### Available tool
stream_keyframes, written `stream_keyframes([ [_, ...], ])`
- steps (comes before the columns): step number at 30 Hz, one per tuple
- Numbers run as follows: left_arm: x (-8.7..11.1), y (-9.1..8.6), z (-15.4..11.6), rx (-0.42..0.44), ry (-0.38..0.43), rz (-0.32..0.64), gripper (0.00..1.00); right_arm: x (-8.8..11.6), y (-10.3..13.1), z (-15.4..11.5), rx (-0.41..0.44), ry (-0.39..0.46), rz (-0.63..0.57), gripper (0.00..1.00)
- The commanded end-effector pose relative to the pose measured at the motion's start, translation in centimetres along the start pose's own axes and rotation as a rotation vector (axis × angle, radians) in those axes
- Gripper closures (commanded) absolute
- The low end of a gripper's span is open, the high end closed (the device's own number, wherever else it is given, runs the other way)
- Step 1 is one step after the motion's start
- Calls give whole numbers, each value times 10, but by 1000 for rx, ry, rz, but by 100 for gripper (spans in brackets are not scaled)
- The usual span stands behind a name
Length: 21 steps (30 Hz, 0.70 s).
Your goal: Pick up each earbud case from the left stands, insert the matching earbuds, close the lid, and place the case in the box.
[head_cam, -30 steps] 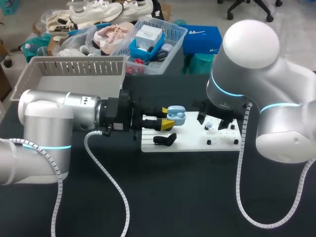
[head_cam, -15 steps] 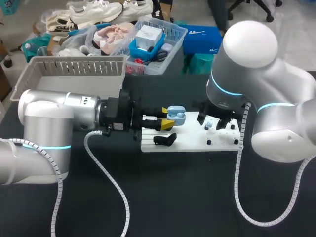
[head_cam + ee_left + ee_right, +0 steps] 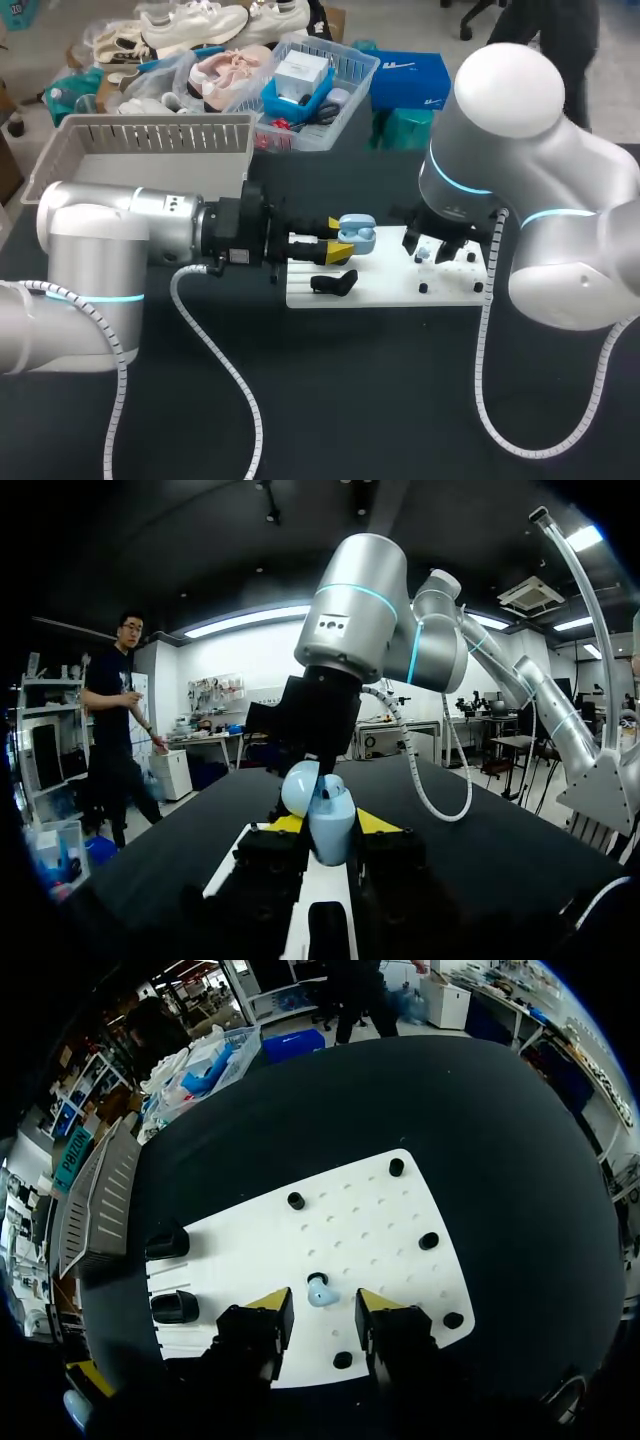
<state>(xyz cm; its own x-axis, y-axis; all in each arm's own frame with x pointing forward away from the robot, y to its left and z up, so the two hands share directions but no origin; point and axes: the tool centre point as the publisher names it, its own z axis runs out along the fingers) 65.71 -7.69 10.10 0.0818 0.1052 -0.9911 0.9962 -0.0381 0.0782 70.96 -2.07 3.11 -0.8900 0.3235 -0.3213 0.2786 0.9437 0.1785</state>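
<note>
Ok, step in hand as I read it: the right arm picks the loose earbud and the left arm presents the case for it

Left gripper is clamped on the light-blue earbud case, a yellow tip on each flank. The case is held clear above the left end of the white board, and the lid looks hinged open. Right gripper is spread and points down over the board. The light-blue earbud sits on the board between its two tips, and neither finger seems to touch it, so nothing is grasped on the right yet

To do it well:
- centre the tips on the bud before dropping; in the right wrist view it sits roughly mid-gap
- the bud is small, rounded and probably slick, so close slowly at low force or it squirts out sideways
- descend until the tips are just off the board; driving into it could shift the board and the stands with it
- grip the body and track the stem direction, since the cavity likely accepts one pose only
- mind the black pegs near the bud on the way down
- left arm should hold the case level, opening up, so insertion is one short straight move

The two black left stands, as far as I can tell, sit empty. The box is behind the left arm, the final drop spot
</note>
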Motion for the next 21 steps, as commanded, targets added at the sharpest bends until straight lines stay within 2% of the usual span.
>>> stream_keyframes([
  [1,0,-2,0,-7,0,2,100,0,1,3,-2,0,0,62],
  [21,0,-2,0,-7,0,2,100,-1,2,10,-3,13,7,67],
])
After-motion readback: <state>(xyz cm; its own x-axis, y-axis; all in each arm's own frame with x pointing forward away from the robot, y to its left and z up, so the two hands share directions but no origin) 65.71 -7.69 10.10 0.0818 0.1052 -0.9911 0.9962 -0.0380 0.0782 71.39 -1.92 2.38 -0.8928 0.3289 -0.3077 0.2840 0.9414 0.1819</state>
